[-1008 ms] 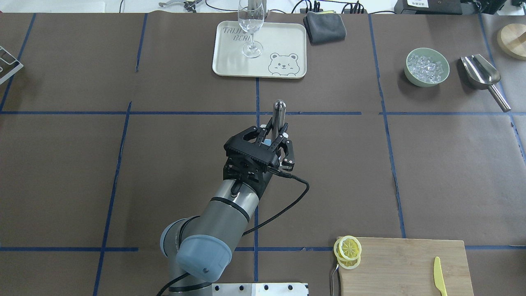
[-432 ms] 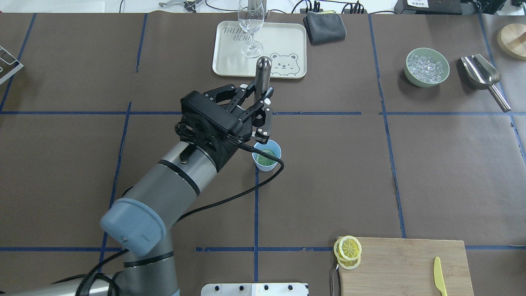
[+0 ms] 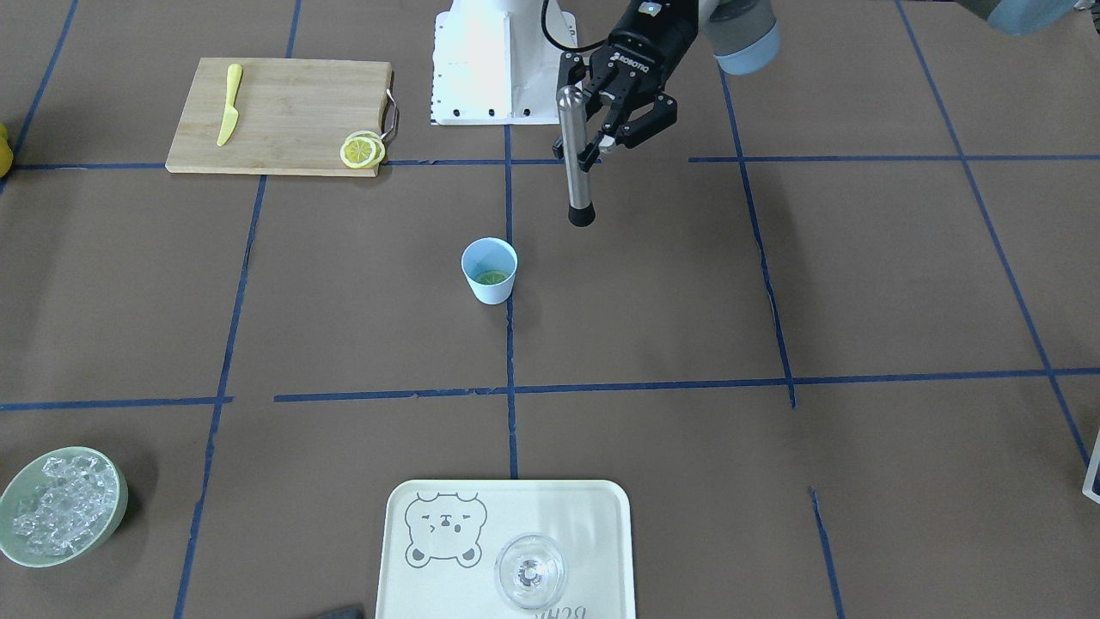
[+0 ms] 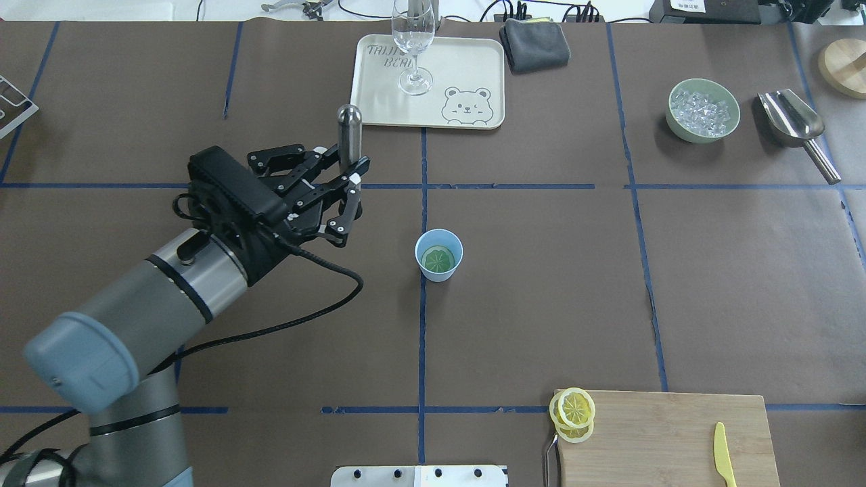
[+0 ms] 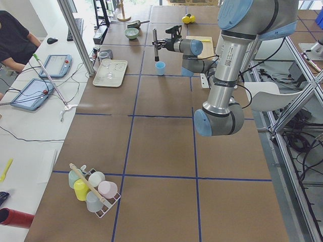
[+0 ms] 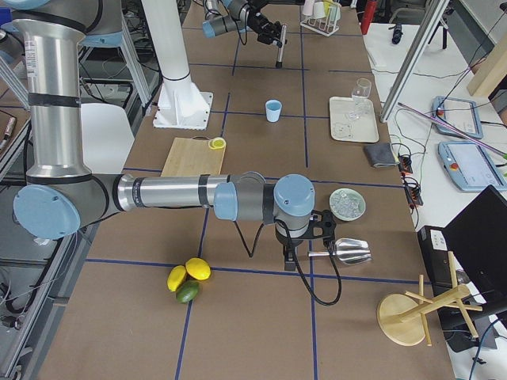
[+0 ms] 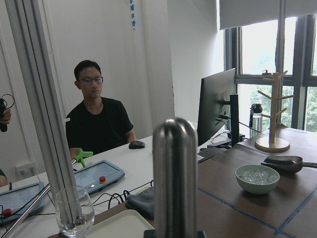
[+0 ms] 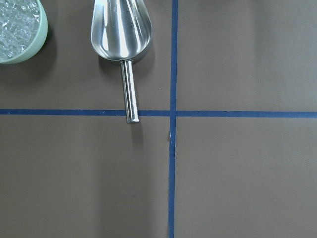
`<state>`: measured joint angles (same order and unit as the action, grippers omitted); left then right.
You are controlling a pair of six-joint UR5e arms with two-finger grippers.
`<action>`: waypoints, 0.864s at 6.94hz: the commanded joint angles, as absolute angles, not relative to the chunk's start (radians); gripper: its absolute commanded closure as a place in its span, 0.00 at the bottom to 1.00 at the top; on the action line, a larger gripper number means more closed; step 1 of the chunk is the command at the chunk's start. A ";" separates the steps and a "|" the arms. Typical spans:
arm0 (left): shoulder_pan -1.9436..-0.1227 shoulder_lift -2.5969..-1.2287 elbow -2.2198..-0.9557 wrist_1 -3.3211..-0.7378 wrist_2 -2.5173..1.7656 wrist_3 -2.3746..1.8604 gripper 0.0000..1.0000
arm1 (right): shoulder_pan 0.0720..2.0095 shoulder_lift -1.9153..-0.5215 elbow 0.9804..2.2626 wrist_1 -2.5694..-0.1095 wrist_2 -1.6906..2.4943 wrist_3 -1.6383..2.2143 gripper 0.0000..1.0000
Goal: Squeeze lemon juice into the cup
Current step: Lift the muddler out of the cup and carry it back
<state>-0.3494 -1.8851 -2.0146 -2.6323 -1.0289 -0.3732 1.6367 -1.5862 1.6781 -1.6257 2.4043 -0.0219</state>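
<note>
**While the pestle hangs aside, the lemon lies in the cup**

Although the pressing tool is not over the cup now, the main thing of the task is in its place. The lemon slice (image 4: 438,258) lies flat on the bottom of the light-blue cup (image 4: 440,276), which stands upright near the middle of the bench (image 4: 744,284). Inside the blue walls the slice looks greenish, and its segments are visible from above. I cannot see any juice, so the pictures do not tell whether it is already pressed.

The left pincer (image 4: 346,179) is closed around a steel pestle (image 4: 350,132) and holds it upright, with the round end up and the dark tip down. In the front-facing view the tip seems to hang above the bench, well apart from the cup, on the robot's left side of it.

The right pincer (image 6: 290,256) is far away at the other end, above the steel scoop (image 8: 120,29) and near the bowl of ice (image 8: 17,29). Its fingers show in no close view, but it is open.

In my judgement, putting the lemon in the cup is done. What is left depends on the pressing. If the slice is not yet crushed, the pestle must go over the cup and down into it. If it is crushed, only putting the tool down is left. More slices (image 4: 574,412) wait on the cutting board (image 4: 676,439), untouched.
</note>
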 commanded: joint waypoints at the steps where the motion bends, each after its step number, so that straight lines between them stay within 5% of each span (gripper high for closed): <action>1: -0.351 -1.664 -2.147 -2.622 -1.055 -0.444 1.00 | 1.637 -1.586 1.678 -1.624 2.404 -0.021 0.00; 4: -0.357 -1.433 -2.271 -2.585 -1.202 -0.592 1.00 | 1.641 -1.586 1.684 -1.624 2.404 -0.023 0.00; 6: -0.555 -1.465 -2.309 -2.318 -1.550 -0.641 1.00 | 1.641 -1.591 1.697 -1.624 2.402 -0.021 0.00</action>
